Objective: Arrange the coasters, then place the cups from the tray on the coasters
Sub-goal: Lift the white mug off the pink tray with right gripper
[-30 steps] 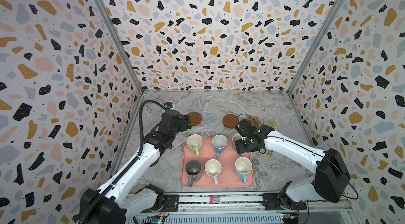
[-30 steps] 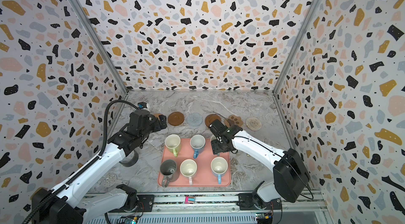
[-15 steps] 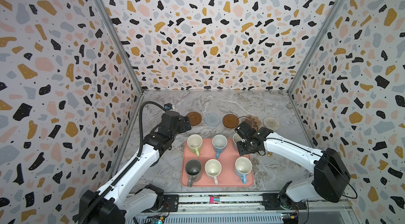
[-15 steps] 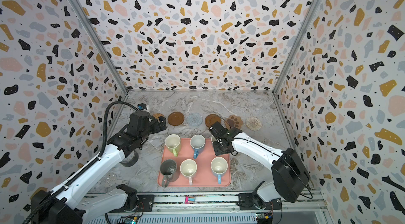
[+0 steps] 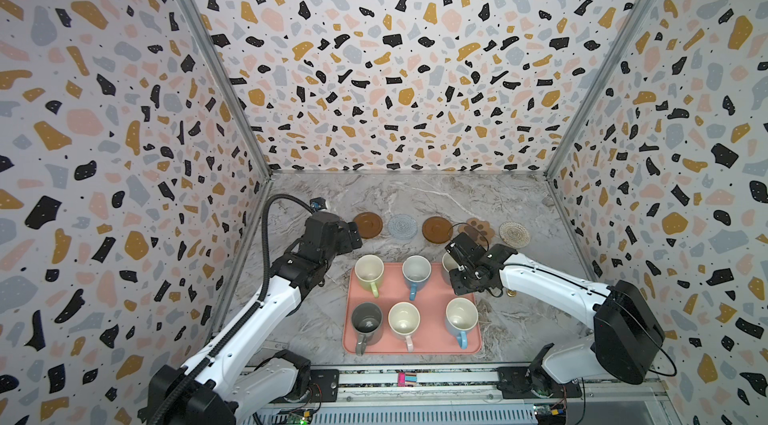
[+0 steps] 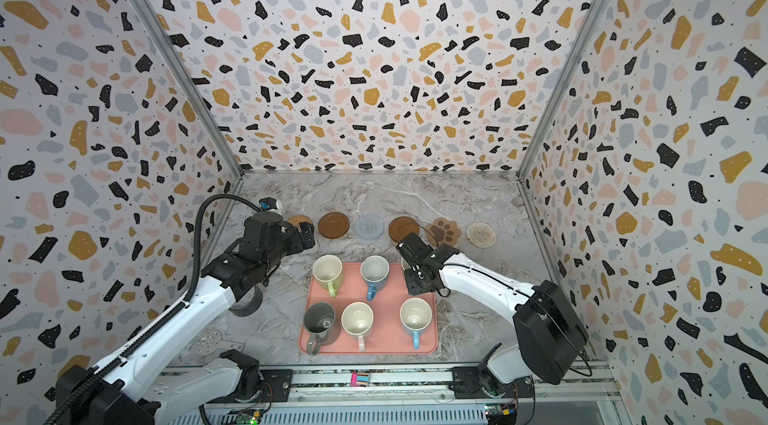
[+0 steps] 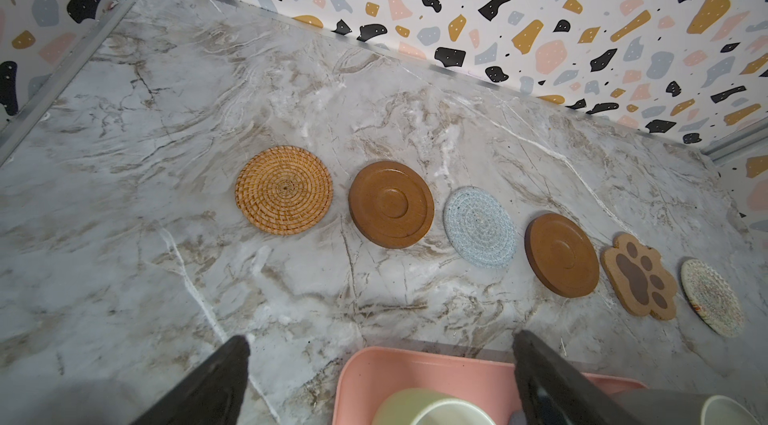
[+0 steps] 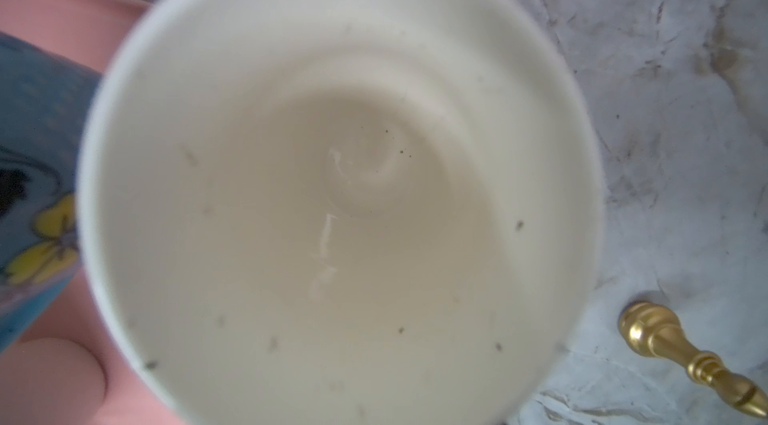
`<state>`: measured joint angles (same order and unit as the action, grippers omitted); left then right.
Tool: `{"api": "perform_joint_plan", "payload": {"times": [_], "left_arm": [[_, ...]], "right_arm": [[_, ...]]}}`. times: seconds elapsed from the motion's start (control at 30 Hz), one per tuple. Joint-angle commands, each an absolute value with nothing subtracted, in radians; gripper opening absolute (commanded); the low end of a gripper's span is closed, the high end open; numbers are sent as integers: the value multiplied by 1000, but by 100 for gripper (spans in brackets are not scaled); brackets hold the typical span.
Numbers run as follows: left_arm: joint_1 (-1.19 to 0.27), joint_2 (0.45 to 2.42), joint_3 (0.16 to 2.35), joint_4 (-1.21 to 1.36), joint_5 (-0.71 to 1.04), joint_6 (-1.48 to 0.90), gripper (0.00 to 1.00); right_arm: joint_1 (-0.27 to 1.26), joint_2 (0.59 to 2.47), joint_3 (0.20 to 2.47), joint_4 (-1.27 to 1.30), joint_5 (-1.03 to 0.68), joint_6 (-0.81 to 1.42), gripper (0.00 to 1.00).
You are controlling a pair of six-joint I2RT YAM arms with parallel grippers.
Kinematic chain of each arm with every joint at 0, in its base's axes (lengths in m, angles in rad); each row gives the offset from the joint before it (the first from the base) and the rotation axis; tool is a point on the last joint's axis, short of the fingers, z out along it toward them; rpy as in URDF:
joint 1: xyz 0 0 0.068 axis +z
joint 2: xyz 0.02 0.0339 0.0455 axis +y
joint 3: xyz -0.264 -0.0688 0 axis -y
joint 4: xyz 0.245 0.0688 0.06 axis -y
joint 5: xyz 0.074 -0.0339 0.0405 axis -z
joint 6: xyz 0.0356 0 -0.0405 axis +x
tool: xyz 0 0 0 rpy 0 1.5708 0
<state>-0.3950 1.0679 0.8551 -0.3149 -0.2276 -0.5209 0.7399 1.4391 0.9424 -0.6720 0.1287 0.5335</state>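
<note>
Six coasters lie in a back row: tan woven [image 7: 284,190], brown disc [image 7: 390,204], blue-grey [image 7: 479,227], brown disc [image 7: 561,254], paw [image 7: 640,279], cream [image 7: 712,298]. The pink tray [image 5: 432,306] carries green [image 5: 368,271], blue [image 5: 415,271], dark grey [image 5: 366,321], pale pink [image 5: 403,319] and blue [image 5: 460,317] cups. My right gripper [image 5: 457,265] covers the back right cup [image 8: 332,194], whose cream inside fills the right wrist view. Its fingers are hidden. My left gripper [image 7: 380,344] hangs open over the tray's back left corner, holding nothing.
A small brass piece [image 5: 512,293] lies on the marble just right of the tray. Terrazzo walls close the left, back and right sides. The left arm hides the tan coaster [image 6: 297,221] in a top view. A metal disc [image 6: 210,339] sits front left.
The right gripper has shifted slightly over the back right cup. The left arm has barely moved.
</note>
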Motion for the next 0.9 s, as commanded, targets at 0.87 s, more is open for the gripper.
{"api": "perform_joint_plan", "payload": {"times": [0.87], "left_arm": [[-399, 1056, 829, -304, -245, -529, 100]], "right_arm": [[742, 1381, 968, -624, 155, 483, 12]]}}
